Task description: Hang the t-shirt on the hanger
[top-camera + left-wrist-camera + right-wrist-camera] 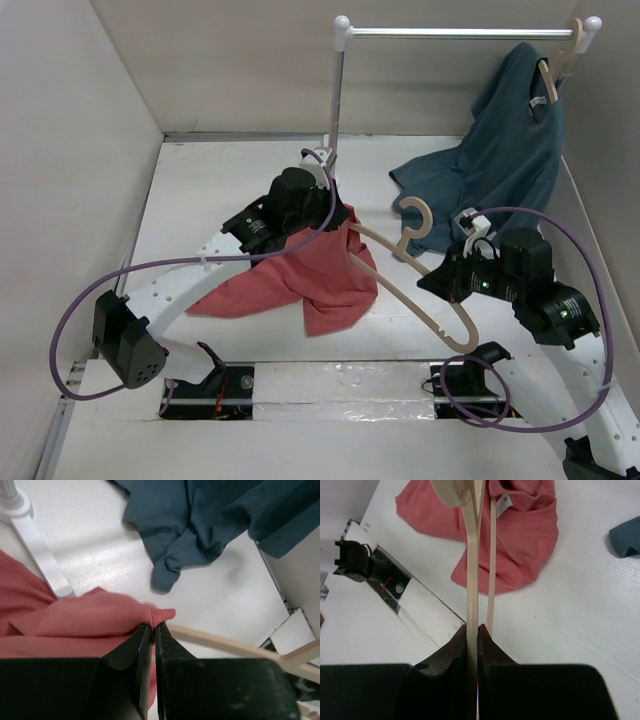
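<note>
While the right gripper (472, 627) is clamped tight on one arm of the pale beige wooden hanger (471, 570), the left gripper (152, 626) pinches a ribbed edge of the coral-red cloth t-shirt (75, 625) just beside that hanger's other arm. The remaining cloth drapes onto the white bench (250, 190).
</note>
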You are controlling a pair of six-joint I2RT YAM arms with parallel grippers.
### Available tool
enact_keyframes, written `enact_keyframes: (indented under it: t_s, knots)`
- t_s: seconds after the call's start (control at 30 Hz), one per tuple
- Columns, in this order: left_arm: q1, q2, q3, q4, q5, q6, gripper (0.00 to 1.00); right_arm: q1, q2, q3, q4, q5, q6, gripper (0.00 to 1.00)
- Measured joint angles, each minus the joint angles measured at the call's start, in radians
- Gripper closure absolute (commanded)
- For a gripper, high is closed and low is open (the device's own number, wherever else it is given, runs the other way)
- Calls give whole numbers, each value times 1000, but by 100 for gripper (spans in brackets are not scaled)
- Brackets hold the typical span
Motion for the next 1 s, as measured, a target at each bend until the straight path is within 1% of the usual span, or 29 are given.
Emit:
enact_keyframes:
  t_s: [0.13, 0.3, 0.47, 0.63, 0.73, 0.9, 1.0]
  knots:
    - [0, 0, 72, -24, 6, 10, 100, 34, 2, -2, 6, -1, 12, 100]
    - [-8, 0, 94, -32, 42, 4, 100, 62, 16, -41, 117, 16, 92, 100]
    - [-45, -7, 89, -54, 44, -14, 100, 158, 107, -29, 255, 151, 183, 100]
    - [-50, -76, 81, -91, -21, -25, 100, 278, 208, 103, 268, 334, 195, 100]
    - [-46, -121, 91, -92, -22, -31, 100, 326, 226, 139, 321, 420, 202, 100]
    - [-46, -152, 113, -63, 23, -48, 100, 408, 291, 77, 528, 549, 219, 100]
    - [-46, -156, 126, -66, 49, -47, 100, 449, 412, 76, 652, 570, 211, 100]
